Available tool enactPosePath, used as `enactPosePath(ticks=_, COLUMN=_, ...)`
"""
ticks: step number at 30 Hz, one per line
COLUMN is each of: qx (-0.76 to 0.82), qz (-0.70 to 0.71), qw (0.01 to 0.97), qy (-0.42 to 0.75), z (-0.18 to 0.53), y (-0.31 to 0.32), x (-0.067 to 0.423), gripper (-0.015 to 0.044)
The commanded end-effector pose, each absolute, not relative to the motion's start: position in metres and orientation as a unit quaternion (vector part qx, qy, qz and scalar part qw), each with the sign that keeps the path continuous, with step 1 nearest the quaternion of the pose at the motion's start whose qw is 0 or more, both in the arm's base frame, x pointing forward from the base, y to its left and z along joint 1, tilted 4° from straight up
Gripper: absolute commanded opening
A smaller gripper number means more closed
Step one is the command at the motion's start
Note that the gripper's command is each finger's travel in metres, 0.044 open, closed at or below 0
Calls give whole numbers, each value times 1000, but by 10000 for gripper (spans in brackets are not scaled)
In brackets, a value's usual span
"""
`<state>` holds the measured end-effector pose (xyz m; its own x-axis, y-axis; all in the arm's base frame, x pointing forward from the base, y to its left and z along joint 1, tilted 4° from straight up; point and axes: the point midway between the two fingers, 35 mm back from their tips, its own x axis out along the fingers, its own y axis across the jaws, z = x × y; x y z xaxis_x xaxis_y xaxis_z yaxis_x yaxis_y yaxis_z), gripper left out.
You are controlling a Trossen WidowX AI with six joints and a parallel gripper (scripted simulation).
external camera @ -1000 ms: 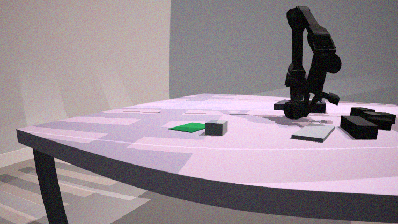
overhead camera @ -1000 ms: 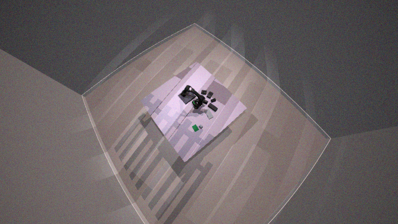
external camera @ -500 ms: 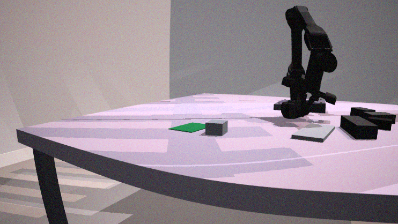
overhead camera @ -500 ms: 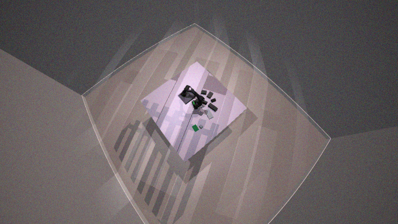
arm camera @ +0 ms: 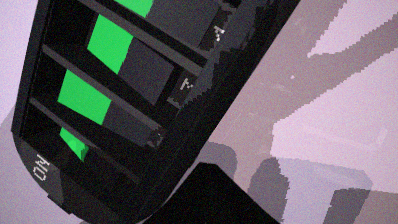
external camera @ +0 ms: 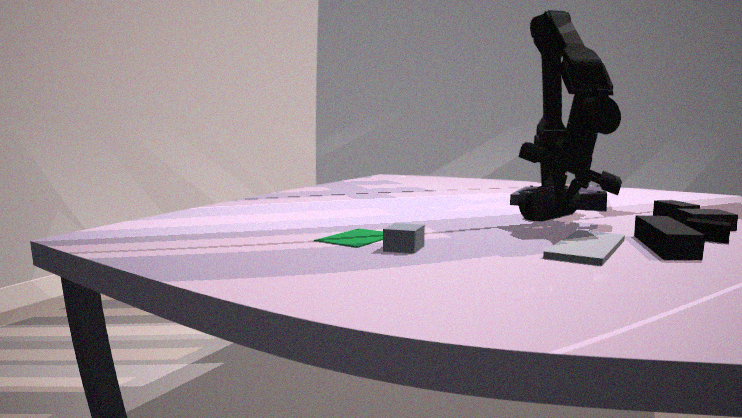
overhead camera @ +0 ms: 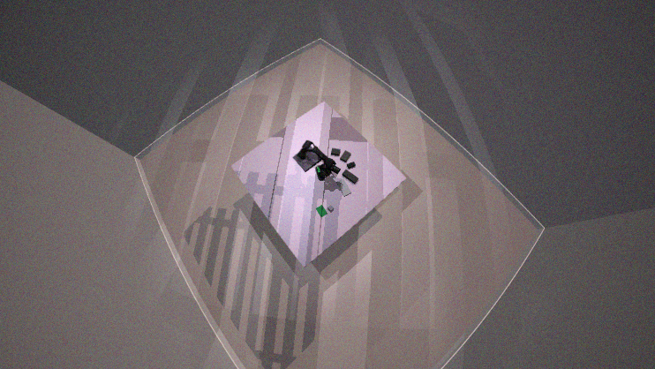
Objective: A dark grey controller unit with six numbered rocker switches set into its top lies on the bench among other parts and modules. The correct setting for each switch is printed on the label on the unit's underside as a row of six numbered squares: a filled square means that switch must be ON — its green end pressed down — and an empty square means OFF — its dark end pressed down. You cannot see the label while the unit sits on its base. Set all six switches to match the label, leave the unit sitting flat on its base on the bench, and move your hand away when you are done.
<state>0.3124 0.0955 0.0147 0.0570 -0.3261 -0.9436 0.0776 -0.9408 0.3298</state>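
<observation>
Wrist view, nearest first: dark gripper body (arm camera: 220, 197) fills the bottom edge, fingers drawn fully together with nothing between them. Just past it the controller unit (arm camera: 65, 195), dark grey, runs diagonally up the left half of the view. Four rocker switches (arm camera: 107, 100) show, each with a green end toward the left and a dark end toward the right. "ON" is printed near the unit's rounded lower end. Small white numerals sit beside the dark ends, too blurred to read. Unit lies on the pale lilac bench (arm camera: 345, 75), top face up, with patchy shadows to its right.

Exterior view, front to back: bench edge and one dark leg (external camera: 90, 342) closest. Further in, a small grey block (external camera: 403, 237) just beside a flat green square (external camera: 353, 237). Right of those, a thin pale grey plate (external camera: 584, 248), then a cluster of black boxes (external camera: 668, 236) near the right edge. Behind the plate the arm (external camera: 565, 103) folds down over the unit (external camera: 542, 202), which rests on the bench below the wrist; whether the fingertips touch a switch is probably not resolvable from here. Arm's base (external camera: 591, 199) sits just behind.

Top view: all of this is small. Green glints of the switches (overhead camera: 318, 170) show beneath the arm, near the bench's middle.
</observation>
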Motion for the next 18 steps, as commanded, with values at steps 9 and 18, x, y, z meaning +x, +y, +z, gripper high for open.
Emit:
enactPosePath(ticks=9, qx=706, qz=-685, qw=152, qy=-94, z=13, y=80, x=309, gripper=0)
enactPosePath(ticks=18, qx=706, qz=-685, qw=152, qy=-95, z=13, y=74, x=309, gripper=0)
